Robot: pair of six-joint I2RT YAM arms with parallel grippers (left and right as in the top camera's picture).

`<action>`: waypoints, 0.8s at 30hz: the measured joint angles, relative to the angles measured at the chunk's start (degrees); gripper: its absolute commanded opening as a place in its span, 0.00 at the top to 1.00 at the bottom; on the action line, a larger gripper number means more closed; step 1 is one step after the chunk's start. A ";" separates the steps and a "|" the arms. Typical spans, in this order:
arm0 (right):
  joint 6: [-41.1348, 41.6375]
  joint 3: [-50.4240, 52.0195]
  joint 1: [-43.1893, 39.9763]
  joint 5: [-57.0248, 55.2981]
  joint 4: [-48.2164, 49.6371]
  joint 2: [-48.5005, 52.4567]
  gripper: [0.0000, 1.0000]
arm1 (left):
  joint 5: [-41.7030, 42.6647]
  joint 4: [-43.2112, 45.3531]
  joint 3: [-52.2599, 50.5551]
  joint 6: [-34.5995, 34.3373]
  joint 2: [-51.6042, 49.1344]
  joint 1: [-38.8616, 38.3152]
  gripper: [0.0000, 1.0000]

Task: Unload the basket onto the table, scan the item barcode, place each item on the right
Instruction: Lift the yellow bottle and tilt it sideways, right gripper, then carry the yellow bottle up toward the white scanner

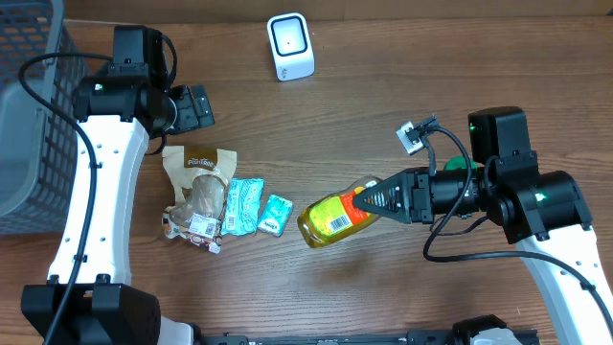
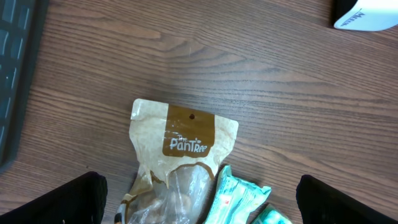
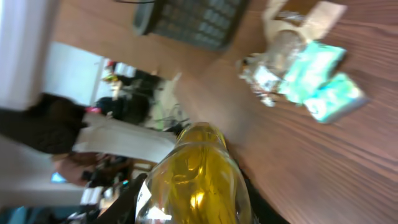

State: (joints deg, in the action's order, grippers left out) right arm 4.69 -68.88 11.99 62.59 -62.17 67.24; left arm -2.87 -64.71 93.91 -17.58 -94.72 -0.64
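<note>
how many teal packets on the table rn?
2. The larger teal packet lies against the right edge of the brown pouch; the smaller teal packet sits just right of it, toward the bottle. Others could be hidden under the pouch.

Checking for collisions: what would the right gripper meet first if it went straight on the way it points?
Past the yellow plastic bottle that the right gripper grips, likely the small teal packet; whether it would pass above it is unclear.

Even, bright light, soft shadows on the table (image 1: 383,86); right wrist view blurred, glare on the bottle (image 3: 199,174).
</note>
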 measured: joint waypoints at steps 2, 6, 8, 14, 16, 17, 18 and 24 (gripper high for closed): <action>-0.02 0.00 0.00 -2.43 -0.31 0.09 0.77 | 0.00 0.00 0.00 0.00 0.00 0.00 0.00; 0.02 0.00 0.00 -6.88 -0.44 0.96 0.80 | 0.00 0.00 0.00 0.00 0.00 0.00 0.00; 0.22 0.00 0.02 -9.79 -0.61 1.66 0.80 | 0.00 0.00 0.00 0.00 0.00 0.00 0.00; 3.26 0.00 0.00 -20.68 -2.40 4.48 0.85 | 0.00 0.00 0.00 0.00 0.00 0.00 0.00; 3.93 0.00 0.04 -23.21 -2.69 5.86 0.85 | 0.00 0.00 0.00 0.00 0.00 0.00 0.00; 4.17 0.00 0.13 -24.50 -2.67 6.56 0.86 | 0.00 0.00 0.00 0.00 0.00 0.00 0.00; 4.42 0.00 0.26 -25.59 -2.56 7.10 0.86 | 0.00 0.00 0.00 0.02 0.00 0.00 0.00; 6.88 0.00 4.42 -31.78 0.28 8.85 0.88 | 0.00 -0.02 0.00 0.02 0.00 0.00 0.00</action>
State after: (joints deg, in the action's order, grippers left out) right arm 11.57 -68.88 16.40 30.81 -61.89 76.09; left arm -2.87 -64.73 93.91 -17.56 -94.72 -0.64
